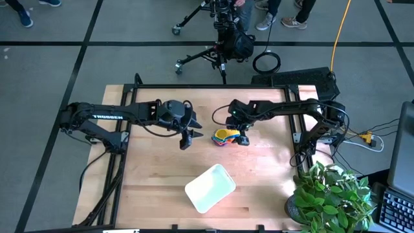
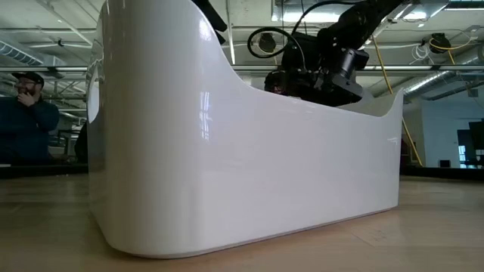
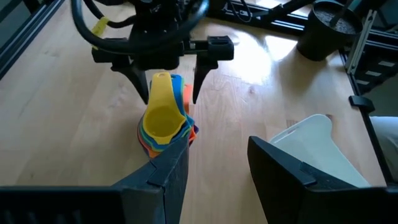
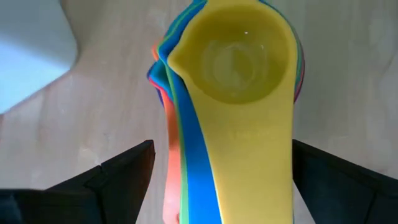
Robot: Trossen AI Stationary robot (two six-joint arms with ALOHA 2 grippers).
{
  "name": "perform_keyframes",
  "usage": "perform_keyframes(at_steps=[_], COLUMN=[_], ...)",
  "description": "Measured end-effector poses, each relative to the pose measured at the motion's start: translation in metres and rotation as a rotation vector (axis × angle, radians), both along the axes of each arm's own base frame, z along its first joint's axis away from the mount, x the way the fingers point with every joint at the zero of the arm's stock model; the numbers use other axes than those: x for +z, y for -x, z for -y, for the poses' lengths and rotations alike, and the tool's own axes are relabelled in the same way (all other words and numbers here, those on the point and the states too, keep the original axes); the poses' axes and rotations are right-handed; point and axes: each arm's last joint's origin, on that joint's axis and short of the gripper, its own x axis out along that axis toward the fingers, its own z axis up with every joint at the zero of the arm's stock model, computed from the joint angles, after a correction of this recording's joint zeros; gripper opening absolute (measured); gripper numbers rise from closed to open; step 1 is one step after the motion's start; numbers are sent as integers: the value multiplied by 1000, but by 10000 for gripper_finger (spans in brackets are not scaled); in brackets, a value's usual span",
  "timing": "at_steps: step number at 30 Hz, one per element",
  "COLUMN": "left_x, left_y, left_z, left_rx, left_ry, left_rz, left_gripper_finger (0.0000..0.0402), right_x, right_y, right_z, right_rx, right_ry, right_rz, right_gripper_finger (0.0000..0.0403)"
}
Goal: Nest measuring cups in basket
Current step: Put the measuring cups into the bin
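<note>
The measuring cups [image 1: 224, 136] stand nested in one stack near the table's middle, yellow cup [image 4: 239, 56] on top, blue, green, orange and red rims showing under it. Their handles [image 4: 249, 168] point toward my right arm. My right gripper [image 4: 222, 146] is open, a finger on either side of the handles without touching them; the left wrist view shows it [image 3: 169, 99] standing over the stack [image 3: 165, 124]. My left gripper [image 3: 217, 142] is open and hovers just left of the stack [image 1: 186, 140]. The white basket [image 1: 209, 188] rests on its base toward the near edge.
A potted plant [image 1: 330, 194] stands at the table's near right corner. The basket's wall [image 2: 242, 166] fills the low view, with a person [image 2: 26, 113] in the room behind. Bare wood lies left of the basket [image 1: 149, 188].
</note>
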Motion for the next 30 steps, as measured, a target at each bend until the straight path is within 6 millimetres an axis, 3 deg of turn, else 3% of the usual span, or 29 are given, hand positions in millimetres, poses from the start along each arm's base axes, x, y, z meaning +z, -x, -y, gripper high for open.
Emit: perform_keyframes(at_steps=[5, 15, 30], left_x=[0, 0, 0], left_y=[0, 0, 0], left_z=[0, 0, 0], left_rx=[0, 1, 3], left_ry=[0, 0, -1], left_rz=[0, -1, -1], left_gripper_finger=[168, 168, 168], right_x=[-1, -2, -2], right_y=[-3, -3, -1], right_z=[-9, -13, -13], right_rx=[-21, -36, -29], right_ry=[96, 116, 114], right_rz=[-34, -56, -75], right_gripper_finger=[353, 349, 222])
